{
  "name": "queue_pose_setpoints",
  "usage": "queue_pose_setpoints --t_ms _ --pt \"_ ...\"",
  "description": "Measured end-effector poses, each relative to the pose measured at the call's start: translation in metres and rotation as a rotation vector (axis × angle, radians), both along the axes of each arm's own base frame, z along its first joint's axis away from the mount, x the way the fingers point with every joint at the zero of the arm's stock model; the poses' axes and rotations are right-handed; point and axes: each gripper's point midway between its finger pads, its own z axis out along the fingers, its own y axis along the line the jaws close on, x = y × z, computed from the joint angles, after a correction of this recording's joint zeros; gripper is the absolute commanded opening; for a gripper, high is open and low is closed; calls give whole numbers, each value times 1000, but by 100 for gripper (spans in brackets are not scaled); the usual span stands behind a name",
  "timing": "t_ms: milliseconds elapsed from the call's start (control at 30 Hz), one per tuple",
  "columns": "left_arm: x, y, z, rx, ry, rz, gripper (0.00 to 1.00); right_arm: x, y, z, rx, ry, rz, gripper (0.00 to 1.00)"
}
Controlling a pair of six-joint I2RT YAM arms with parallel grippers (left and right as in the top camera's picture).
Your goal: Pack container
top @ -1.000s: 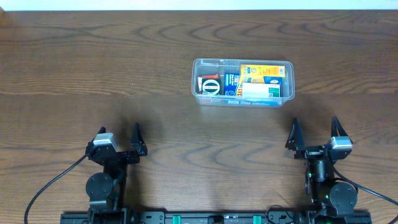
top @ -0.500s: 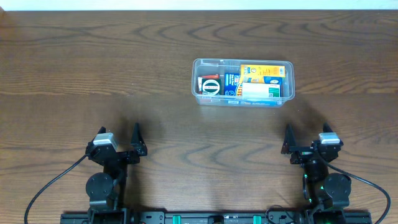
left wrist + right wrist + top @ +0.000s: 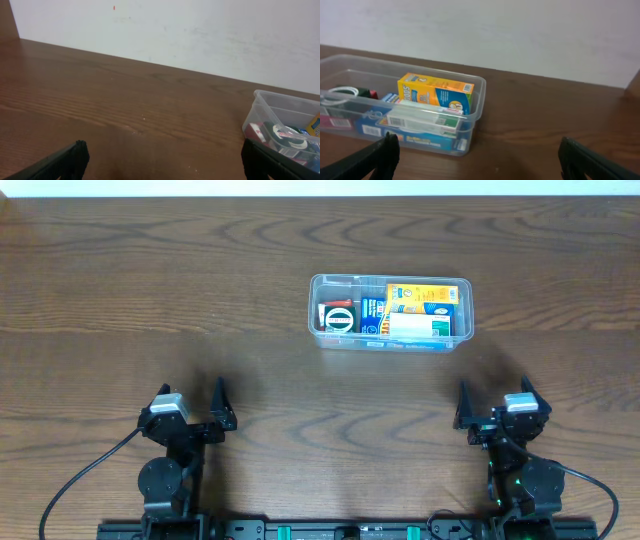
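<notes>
The clear plastic container (image 3: 390, 313) sits on the wooden table right of centre, holding an orange box (image 3: 421, 298), a white and green box (image 3: 416, 328), blue boxes and a black and white roll (image 3: 338, 318). From the right wrist view the container (image 3: 475, 107) lies ahead to the left, with the orange box (image 3: 437, 93) standing inside. The left wrist view catches only its corner (image 3: 260, 105) at the right edge. My left gripper (image 3: 190, 402) and right gripper (image 3: 493, 397) are both open and empty, raised above the table near the front edge, well short of the container.
Bare brown wood table (image 3: 150, 290) stretches all around the container. A white wall (image 3: 200, 30) rises behind the table's far edge. Black cables (image 3: 80, 480) run from both grippers at the front.
The right arm has come down and turned slightly. The left arm and the container have stayed still.
</notes>
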Motion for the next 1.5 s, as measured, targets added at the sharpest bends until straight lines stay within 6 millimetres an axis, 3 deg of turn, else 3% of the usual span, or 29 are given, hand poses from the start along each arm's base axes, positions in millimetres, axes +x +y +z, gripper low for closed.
queue_pose_setpoints --t_ms 1500 --pt "0 0 -1 0 2 0 98 0 -4 0 -24 -1 -13 99"
